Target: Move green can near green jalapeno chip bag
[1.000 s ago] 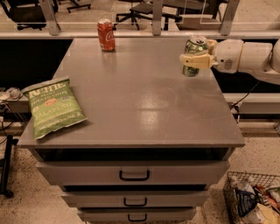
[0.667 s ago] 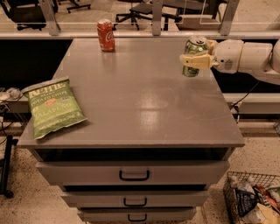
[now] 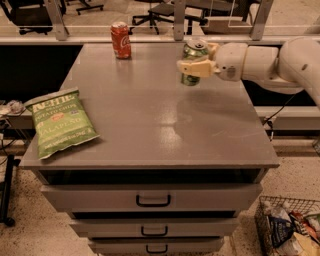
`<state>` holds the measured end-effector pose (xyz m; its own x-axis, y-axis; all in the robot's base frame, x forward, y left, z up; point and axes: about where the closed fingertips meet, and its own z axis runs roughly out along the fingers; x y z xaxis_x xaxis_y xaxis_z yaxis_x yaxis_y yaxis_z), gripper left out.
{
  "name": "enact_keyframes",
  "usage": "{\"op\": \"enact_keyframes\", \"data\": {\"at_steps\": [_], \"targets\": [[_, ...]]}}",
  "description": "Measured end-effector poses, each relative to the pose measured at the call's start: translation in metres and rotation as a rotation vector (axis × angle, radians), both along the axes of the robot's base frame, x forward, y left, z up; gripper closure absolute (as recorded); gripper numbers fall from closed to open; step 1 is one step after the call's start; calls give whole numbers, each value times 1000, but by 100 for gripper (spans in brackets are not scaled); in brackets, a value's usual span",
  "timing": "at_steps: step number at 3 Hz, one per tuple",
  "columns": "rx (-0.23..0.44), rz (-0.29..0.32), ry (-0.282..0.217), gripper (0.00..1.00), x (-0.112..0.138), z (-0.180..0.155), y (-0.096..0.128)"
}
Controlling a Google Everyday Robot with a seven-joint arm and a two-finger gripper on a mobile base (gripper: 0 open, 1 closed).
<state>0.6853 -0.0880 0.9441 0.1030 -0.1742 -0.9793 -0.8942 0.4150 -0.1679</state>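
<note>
While the gripper (image 3: pixel 189 67) grips the green can (image 3: pixel 194 51) over the table's (image 3: pixel 165 130) right rear, green jalapeno chip bag (image 3: pixel 61 122) front-left edge, well apart, red can (image 3: pixel 121 40) rear-left.

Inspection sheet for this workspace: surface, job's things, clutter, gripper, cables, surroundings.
Surface: grey tabletop over three drawers.
Job's things: green can at back right, in the jaws; chip bag flat at front left edge, far from it.
Clutter: red can upright at back.
Gripper: gripper reaching in from the right, shut on the green can.
Cables: dark cable right of the table.
Surroundings: basket of packets on floor; chairs behind.
</note>
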Motion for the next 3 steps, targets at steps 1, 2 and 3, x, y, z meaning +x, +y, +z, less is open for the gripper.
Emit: {"op": "enact_keyframes", "data": {"at_steps": [1, 2, 3], "targets": [[21, 72, 8, 100, -8, -1, 66], [41, 160, 39, 100, -21, -14, 128], [54, 259, 61, 100, -38, -17, 182]]}}
